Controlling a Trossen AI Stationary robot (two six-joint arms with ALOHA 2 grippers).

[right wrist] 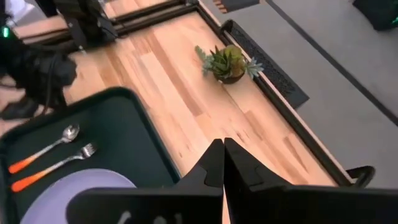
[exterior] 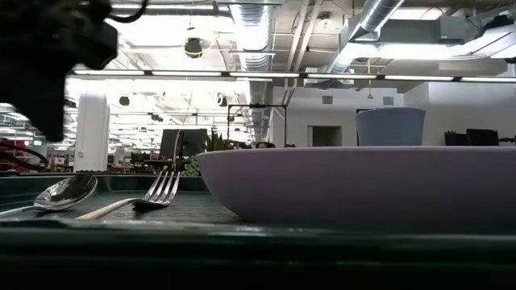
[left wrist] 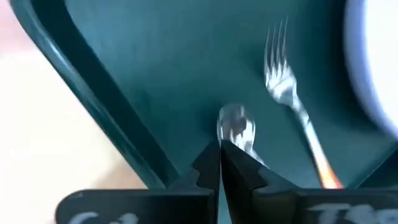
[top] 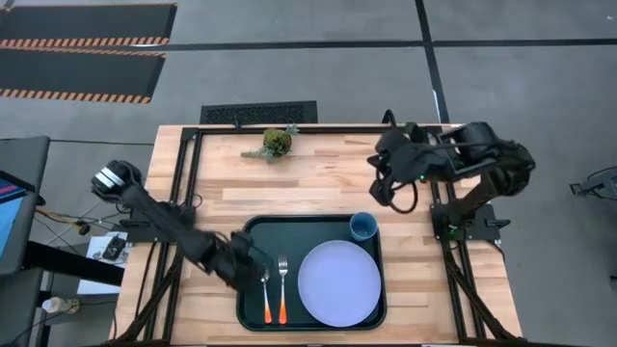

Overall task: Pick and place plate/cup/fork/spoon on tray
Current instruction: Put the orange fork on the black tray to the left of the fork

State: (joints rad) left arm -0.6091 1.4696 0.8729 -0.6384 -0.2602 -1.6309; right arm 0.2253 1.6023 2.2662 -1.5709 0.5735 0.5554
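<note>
All four items sit on the tray (top: 246, 231) at lower centre: plate (top: 338, 283), cup (top: 362, 226) at its upper right, fork (top: 282, 289) and spoon (top: 266, 291) side by side at left. The left gripper (left wrist: 220, 149), fingers pinched together and empty, hovers above the spoon. The right gripper (right wrist: 222, 152), likewise closed, waits at upper right.

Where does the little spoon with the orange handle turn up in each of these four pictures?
High view: the spoon lies at the tray's left end, by the left claw.
Low view: its bowl at far left.
Left wrist view: its bowl just past that claw's closed fingers.
Right wrist view: at lower left.
Shared landmark: the fork, always right beside it.
</note>
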